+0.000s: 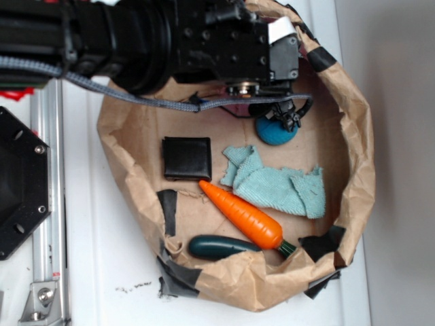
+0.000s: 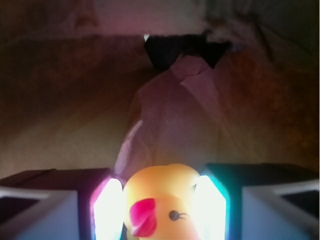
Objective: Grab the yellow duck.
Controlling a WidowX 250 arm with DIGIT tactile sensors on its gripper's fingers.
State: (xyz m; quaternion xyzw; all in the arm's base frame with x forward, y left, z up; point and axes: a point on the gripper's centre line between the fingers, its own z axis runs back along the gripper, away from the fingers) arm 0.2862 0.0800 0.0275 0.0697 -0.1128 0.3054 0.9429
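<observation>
In the wrist view the yellow duck (image 2: pixel 165 210), glossy with a red beak and a dark eye, fills the gap between my two glowing fingers (image 2: pixel 109 210). Both pads press against its sides, so my gripper (image 2: pixel 159 189) is shut on it. Beyond it lies the brown paper floor and wall of the bag. In the exterior view my gripper (image 1: pixel 279 112) reaches down at the back of the paper bag (image 1: pixel 353 170), and the arm hides the duck there.
Right by the gripper sits a blue ball (image 1: pixel 275 133). Also in the bag are a black square pad (image 1: pixel 186 157), a teal cloth (image 1: pixel 279 185), an orange carrot (image 1: pixel 243 216) and a dark green vegetable (image 1: pixel 221 246). Black tape (image 2: pixel 185 50) patches the bag's far wall.
</observation>
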